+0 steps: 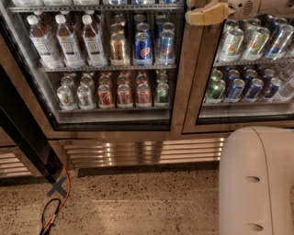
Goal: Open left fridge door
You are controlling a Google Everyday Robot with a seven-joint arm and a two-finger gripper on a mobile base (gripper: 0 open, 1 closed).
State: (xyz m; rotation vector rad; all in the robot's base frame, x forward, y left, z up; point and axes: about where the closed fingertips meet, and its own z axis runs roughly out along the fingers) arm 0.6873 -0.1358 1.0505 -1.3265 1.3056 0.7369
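Observation:
The left fridge door [181,69] is a glass pane in a wide bronze-steel frame. Behind it stand bottles [69,39] and cans [133,94] on two shelves. Its right frame edge lies next to the frame of the right glass door [250,69], which fronts only cans. The left door looks flush with the right one. My gripper [206,12] is at the top of the view, tan-tipped and pointing left. It sits at the seam between the two doors, over the left door's right frame.
A ribbed steel grille [147,153] runs below the doors. A dark slanted panel [23,133] stands at the far left. An orange cable [62,202] and a black tape cross [57,187] lie on the speckled floor. My white arm housing [257,183] fills the lower right.

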